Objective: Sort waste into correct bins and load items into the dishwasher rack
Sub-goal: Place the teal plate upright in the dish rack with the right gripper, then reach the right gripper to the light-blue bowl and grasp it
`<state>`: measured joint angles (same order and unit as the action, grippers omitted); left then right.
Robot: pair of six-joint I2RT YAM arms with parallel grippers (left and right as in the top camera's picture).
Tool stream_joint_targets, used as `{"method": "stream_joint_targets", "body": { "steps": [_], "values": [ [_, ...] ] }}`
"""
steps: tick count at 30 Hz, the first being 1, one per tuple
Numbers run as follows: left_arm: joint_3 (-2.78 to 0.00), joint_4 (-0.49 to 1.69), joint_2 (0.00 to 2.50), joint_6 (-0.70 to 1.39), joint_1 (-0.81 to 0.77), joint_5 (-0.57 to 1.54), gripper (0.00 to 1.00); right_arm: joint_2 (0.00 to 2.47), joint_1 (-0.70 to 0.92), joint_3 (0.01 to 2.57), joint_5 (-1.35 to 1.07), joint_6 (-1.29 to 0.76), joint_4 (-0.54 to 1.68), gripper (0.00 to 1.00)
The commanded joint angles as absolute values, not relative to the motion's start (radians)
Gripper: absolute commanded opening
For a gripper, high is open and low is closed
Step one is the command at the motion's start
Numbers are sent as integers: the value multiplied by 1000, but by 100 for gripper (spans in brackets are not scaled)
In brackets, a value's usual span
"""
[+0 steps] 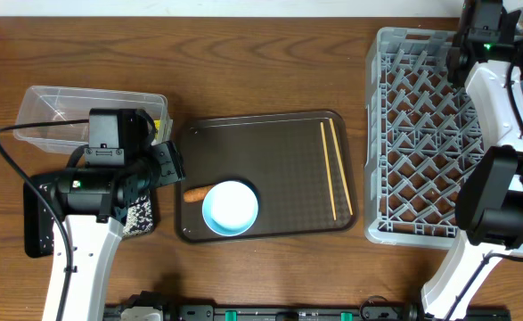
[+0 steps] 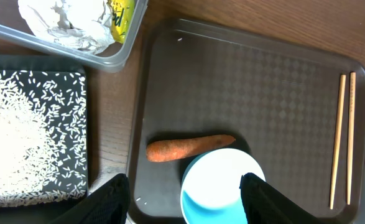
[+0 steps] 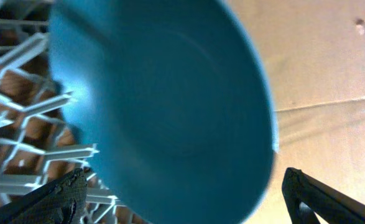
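My left gripper (image 2: 185, 202) is open and hovers over the brown serving tray's left edge, also seen in the overhead view (image 1: 167, 165). Its jaws straddle the light-blue bowl (image 2: 216, 186) and the tray rim. An orange carrot (image 2: 188, 148) lies just beyond the bowl. My right gripper (image 3: 182, 186) is open at the far right corner of the grey dishwasher rack (image 1: 421, 143). The dark-blue plate (image 3: 163, 106) fills the space in front of its jaws, standing against the rack's lattice (image 3: 20, 118). Two chopsticks (image 2: 344, 137) lie on the tray's right side.
The clear tub (image 1: 47, 111) at far left holds a crumpled napkin (image 2: 64, 22) and the yellow-green wrapper (image 2: 121, 12). The black tray (image 1: 38, 223) in front of it holds loose rice (image 2: 14, 143). The brown serving tray (image 1: 270, 143) sits between the tub and the rack.
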<state>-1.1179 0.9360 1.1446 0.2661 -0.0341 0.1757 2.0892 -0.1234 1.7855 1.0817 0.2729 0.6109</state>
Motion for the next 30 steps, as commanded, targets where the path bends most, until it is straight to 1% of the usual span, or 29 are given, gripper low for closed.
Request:
{"method": "stream_joint_targets", "body": {
  "steps": [1,9,13,14,17,19,22,27,30],
  "values": [
    [-1121,937,1150,275,-30,159,59,2013,-88,1785,943,262,639,99],
    [-1121,947,1150,275,-30,159,60,1849,8,1785,660,244,688,99],
    [-1121,960,1150,275,-30,159,60,1778,82,1785,503,216,761,99],
    [-1121,960,1150,275,-30,159,60,1763,107,1785,431,196,791,99],
    [-1121,961,1150,275,-30,159,60,1741,173,1785,212,138,876,93],
    [-1121,966,1150,275,-30,159,61,1741,223,1785,55,87,940,91],
    [-1121,987,1150,275,-30,159,61,1755,294,1785,-100,6,1020,91],
    [-1121,1037,1150,275,-30,147,61,1800,420,1773,-270,-67,1102,87],
    [-1121,1081,1150,275,-30,47,61,1842,501,1771,-300,-71,1161,79]
  ]
}}
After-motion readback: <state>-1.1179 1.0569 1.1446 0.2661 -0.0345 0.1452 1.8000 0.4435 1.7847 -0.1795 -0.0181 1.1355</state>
